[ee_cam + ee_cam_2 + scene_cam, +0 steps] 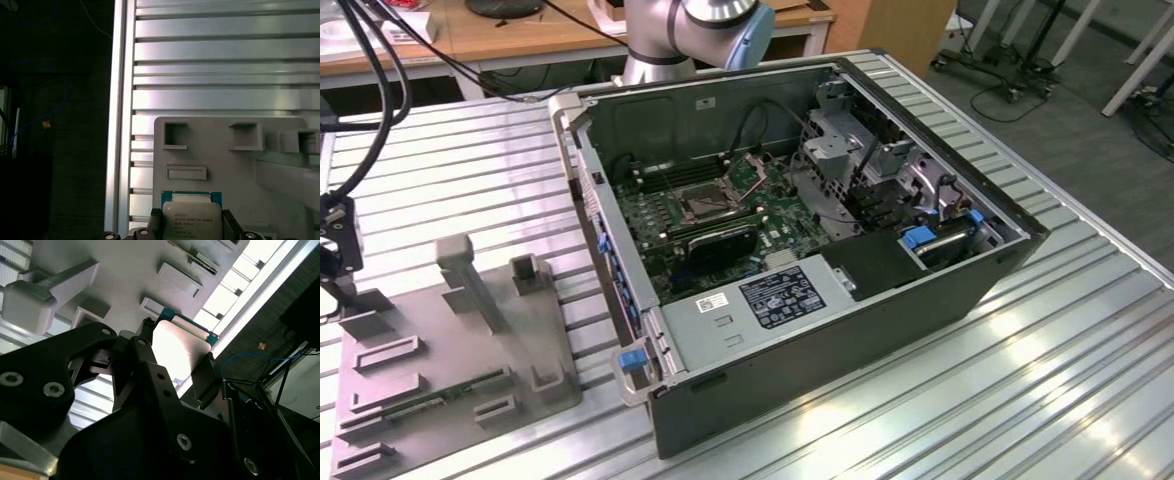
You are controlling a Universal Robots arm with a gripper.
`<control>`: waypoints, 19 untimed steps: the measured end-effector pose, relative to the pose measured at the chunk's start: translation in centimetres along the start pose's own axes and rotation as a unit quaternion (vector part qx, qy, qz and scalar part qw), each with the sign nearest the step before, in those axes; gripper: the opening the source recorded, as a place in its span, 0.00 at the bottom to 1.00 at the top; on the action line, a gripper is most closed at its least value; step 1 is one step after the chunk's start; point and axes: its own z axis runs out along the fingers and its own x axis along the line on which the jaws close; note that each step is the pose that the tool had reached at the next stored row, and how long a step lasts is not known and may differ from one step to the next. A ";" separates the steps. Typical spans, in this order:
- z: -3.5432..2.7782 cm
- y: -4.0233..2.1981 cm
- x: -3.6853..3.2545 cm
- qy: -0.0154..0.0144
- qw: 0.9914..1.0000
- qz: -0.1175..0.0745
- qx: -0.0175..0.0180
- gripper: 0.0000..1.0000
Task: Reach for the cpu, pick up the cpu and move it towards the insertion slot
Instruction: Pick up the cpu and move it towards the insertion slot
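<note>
cpu [191,218]: thin, flat, square chip with a pale silver metal face and a narrow green board rim. It sits between the two gripper fingers, over the grey fixture tray and well apart from the computer case. It is held clear of the tray.
gripper [176,346]: black, with bolted linkage arms. Its fingers [145,332] press on two opposite edges of the cpu, clamped on it. In the exterior view it is at the exterior view's left edge, above the tray.
insertion slot [704,206]: square dark socket in a silvery metal frame, set in the green motherboard [720,235] inside the case.
computer case [854,330]: dark metal tower lying on its side with the side panel off. It holds the motherboard, black cables, a silver drive cage [841,150] and blue plastic clips.
fixture tray [420,355]: matte grey moulded plate with rectangular pockets and upright posts. A long narrow green memory stick [440,397] lies in one slot.
table [1041,380]: ribbed aluminium slats, shiny, with bright glare.
robot arm [687,30]: silver tube with a blue cap, standing behind the case.
room: a wooden bench [520,40] stands behind the table, and wheeled stands sit on a grey floor [1067,120] at the exterior view's right.
</note>
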 end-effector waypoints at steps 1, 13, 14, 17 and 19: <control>-0.01 0.00 0.00 0.000 1.000 0.000 0.000 0.54; -0.45 0.03 0.00 0.000 1.000 0.000 0.000 0.54; -0.45 0.03 0.00 0.000 1.000 0.000 0.000 0.54; -0.47 0.03 0.00 0.000 1.000 0.000 0.000 0.54; -0.47 0.03 0.00 0.000 1.000 0.000 0.000 0.54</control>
